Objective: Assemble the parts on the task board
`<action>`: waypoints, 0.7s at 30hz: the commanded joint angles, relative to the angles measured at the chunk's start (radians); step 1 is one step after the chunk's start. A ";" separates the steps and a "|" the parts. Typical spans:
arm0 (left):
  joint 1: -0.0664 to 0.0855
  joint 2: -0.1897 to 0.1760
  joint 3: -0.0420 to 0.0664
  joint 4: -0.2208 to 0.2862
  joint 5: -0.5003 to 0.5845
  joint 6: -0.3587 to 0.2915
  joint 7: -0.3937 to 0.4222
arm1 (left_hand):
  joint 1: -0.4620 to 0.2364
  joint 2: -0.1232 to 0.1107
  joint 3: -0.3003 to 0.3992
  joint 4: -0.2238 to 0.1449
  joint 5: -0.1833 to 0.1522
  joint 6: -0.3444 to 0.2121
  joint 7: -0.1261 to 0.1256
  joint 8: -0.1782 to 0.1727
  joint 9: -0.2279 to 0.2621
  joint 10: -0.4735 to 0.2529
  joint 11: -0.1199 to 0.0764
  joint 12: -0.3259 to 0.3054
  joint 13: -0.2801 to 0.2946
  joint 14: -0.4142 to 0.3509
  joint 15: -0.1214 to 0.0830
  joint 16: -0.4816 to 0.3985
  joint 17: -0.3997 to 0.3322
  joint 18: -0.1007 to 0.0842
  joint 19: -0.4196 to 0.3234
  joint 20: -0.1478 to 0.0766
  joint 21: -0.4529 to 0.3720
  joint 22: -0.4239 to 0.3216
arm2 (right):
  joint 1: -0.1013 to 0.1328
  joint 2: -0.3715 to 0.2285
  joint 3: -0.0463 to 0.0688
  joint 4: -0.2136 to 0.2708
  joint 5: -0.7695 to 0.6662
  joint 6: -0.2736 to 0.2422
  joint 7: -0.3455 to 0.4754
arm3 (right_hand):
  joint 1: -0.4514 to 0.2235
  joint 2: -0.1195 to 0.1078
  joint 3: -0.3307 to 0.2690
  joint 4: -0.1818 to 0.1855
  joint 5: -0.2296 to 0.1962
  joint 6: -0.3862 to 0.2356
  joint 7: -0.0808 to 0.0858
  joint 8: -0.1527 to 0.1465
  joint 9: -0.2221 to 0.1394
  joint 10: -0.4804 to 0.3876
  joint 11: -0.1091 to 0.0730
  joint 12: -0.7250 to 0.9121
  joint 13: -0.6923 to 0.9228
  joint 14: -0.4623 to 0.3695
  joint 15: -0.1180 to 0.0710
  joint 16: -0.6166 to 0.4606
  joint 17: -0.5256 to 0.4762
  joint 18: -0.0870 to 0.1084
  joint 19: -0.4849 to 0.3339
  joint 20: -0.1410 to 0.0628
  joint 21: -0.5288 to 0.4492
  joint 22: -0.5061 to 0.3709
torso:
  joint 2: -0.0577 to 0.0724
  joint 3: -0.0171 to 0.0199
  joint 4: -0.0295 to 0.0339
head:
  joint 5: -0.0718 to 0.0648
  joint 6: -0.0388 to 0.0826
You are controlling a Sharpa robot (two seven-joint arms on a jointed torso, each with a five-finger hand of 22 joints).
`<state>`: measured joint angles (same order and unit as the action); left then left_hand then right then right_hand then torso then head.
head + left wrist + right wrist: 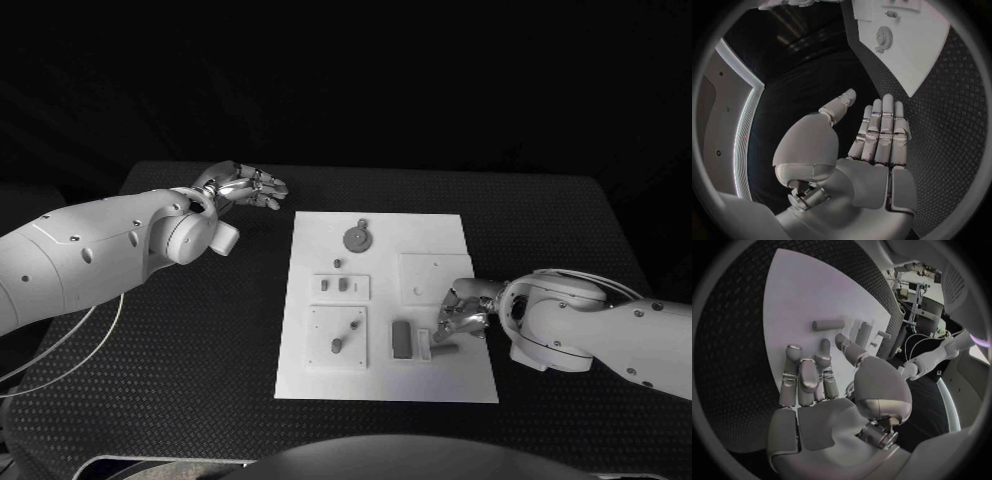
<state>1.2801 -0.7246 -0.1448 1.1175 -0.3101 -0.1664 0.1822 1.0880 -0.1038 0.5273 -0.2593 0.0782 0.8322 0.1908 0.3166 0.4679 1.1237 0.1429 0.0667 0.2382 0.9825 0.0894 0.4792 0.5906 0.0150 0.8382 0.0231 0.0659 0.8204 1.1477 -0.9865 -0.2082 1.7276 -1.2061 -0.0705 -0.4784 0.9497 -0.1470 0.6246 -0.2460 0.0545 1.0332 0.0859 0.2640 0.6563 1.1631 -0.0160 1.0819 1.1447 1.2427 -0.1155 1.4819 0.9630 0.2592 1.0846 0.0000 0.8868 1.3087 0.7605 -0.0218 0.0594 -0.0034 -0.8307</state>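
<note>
**Right robot hand low over the board's near right parts**

Head view: The white task board [382, 305] lies flat in the middle of the black, finely dimpled worktop [188, 340]. The right robot hand [464, 316] hovers at about 4 o'clock on the board, its silver fingers bent down toward a small dark cylindrical part [446, 349] lying beside an upright dark block [400, 340] and a pale slot piece [424, 343]. Whether the fingers touch the cylinder I cannot tell. At 12 o'clock on the board sits a round grey disc part [356, 239]; at 9 o'clock are two raised white panels with small pegs. The left robot hand [248, 186] rests off the board toward 10 o'clock, released and holding nothing.

Left wrist view: the left robot hand [877, 135] shows straight, parted fingers over the worktop, with the board corner and the ribbed disc part [883, 36] beyond.

Right wrist view: the right robot hand [811, 377] has fingers partly curled, nothing in its palm; the smooth grey cylinder [827, 324] lies on the matte board just past the fingertips.

Judgement: the step is picking up this cylinder. It looks smooth and prone to roll, so the fingers should close across its length from both sides, slowly, without nudging the neighbouring block.
</note>
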 commanded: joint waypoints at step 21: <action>0.001 0.000 0.000 0.000 0.006 0.017 0.003 | -0.014 0.001 -0.002 0.005 -0.005 -0.006 -0.001 0.004 -0.002 -0.005 0.000 0.004 -0.002 0.006 0.001 -0.009 0.003 -0.015 0.000 0.001 0.003 -0.001 | 0.015 -0.044 -0.003 0.031 -0.370 0.194 0.349 | -0.047 -0.135 0.036 0.132 -0.004 -0.017 0.015 -0.013 -0.034 -0.020 0.006 -0.009 -0.003 -0.035 0.003 -0.015 -0.034 0.003 0.001 0.002 -0.013 0.008 | 0.000 -0.0004 -0.0013 | 0.000 0.002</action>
<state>1.2799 -0.7266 -0.1450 1.1162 -0.3100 -0.1640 0.1799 1.0842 -0.1000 0.5273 -0.2593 0.0782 0.8322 0.1908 0.3165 0.4671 1.1237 0.1429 0.0667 0.2374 0.9825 0.0894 0.4753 0.5924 0.0150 0.8382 0.0231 0.0659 0.8204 1.1635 -1.0313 -0.2104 1.7539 -1.4699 0.0281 -0.2040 0.8989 -0.2730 0.6609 -0.1183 0.0544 1.0168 0.0949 0.2466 0.6226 1.1522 -0.0089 1.0760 1.1421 1.2137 -0.1115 1.4725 0.9306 0.2556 1.0917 0.0000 0.8770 1.3088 0.7606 -0.0216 0.0593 -0.0025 -0.8284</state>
